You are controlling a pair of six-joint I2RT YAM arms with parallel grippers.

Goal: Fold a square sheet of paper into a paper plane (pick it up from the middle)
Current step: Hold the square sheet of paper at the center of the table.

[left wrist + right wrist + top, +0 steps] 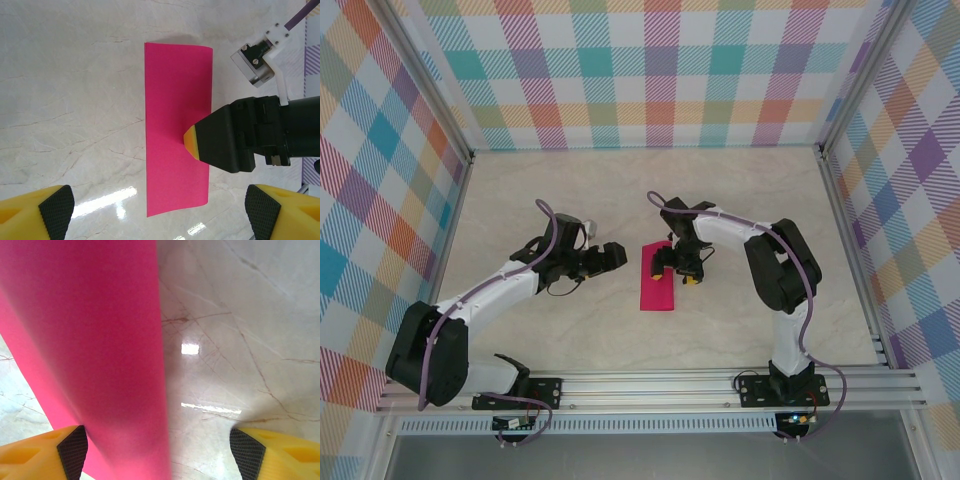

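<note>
Pink sheet [175, 125] lies flat on counter [75, 100], mid-workspace, already folded to narrow rectangle. I judge this as crease-setting step. Right tool [678, 268] has jaws apart and grips nothing; one yellow fingertip [190, 142] presses sheet near the middle of its width. Left tool [159, 206] is wide open and empty, just beside sheet. Can't tell which long edge is fold. My plan: right tip pins, left comes in low and sweeps slowly along the fold, since drag could skew layers.

A glossy, pale beige, marble-veined counter [570, 200] is enclosed by pastel plaid walls [660, 70] at 9, 12 and 3 o'clock. A silver metal rail [650, 385] runs along its 6 o'clock edge. White glare spots [190, 348] shine on the surface.
</note>
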